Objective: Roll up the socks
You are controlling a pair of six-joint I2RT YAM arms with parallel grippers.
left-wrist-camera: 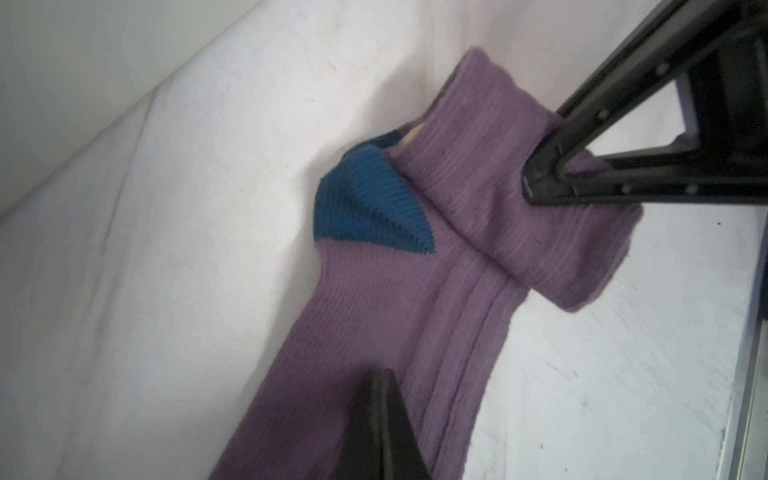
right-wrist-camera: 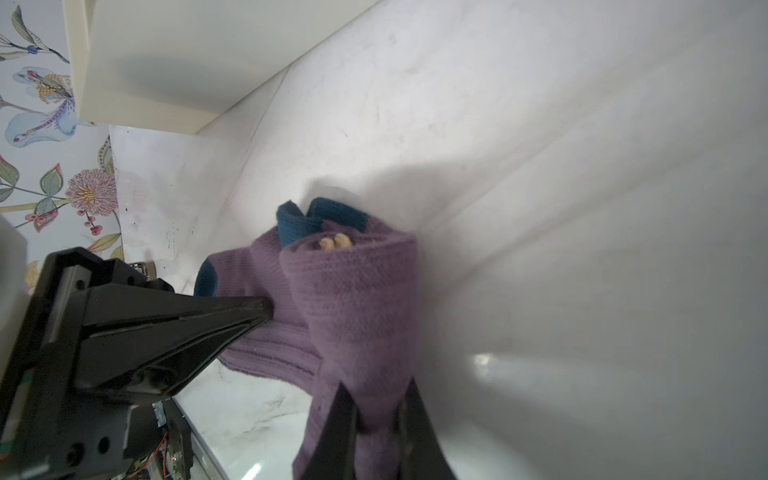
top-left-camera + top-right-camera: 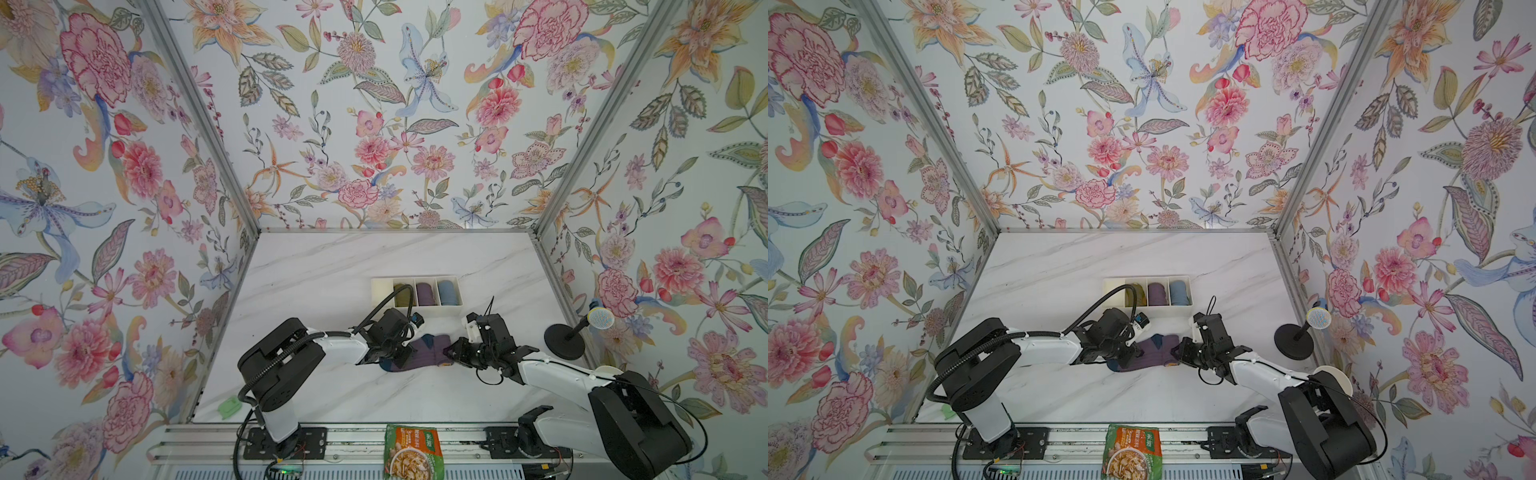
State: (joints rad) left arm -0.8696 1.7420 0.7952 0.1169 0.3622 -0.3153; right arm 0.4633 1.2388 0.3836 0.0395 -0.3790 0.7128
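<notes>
Socks: purple ribbed knit socks (image 3: 419, 353) (image 3: 1154, 354) with a dark blue-teal heel patch (image 1: 365, 208), soft and matte. The ribs run lengthwise down the leg.
Roll: one end is turned over into a thick, loose tube (image 1: 536, 224) (image 2: 353, 299). A sliver of yellow shows inside its open end.
Where the socks lie: flat on the table (image 3: 332, 266), in the near middle, stretched left to right between the two arms and just nearer than the tray.
Table: smooth white marble-look top with faint grey veins, slightly glossy.
Right gripper: the right gripper (image 2: 376, 419) (image 3: 449, 353) (image 3: 1177, 353) has thin black wedge-shaped fingers clamped on the rolled end, fabric bunched between them. In the left wrist view its tip (image 1: 544, 183) bites into the edge of the roll.
Left gripper: the left gripper (image 1: 384, 415) (image 3: 402, 358) (image 3: 1137, 353) has its jaws together in one black point. That point rests on the flat stretch of the socks to the left of the roll, and in the right wrist view it (image 2: 262, 307) touches the fabric just beside the fold.
Tray: white, hard-walled box tray (image 3: 382, 286) split into side-by-side compartments, on the far side of the socks.
In the tray: an olive bundle (image 3: 402, 293), a purple bundle (image 3: 424, 293) and a light blue bundle (image 3: 446, 292), each rounded, in adjacent compartments.
Right edge: a black round-based stand (image 3: 564, 343) with a mesh head.
Near rail: a glossy green and orange food packet (image 3: 413, 451).
</notes>
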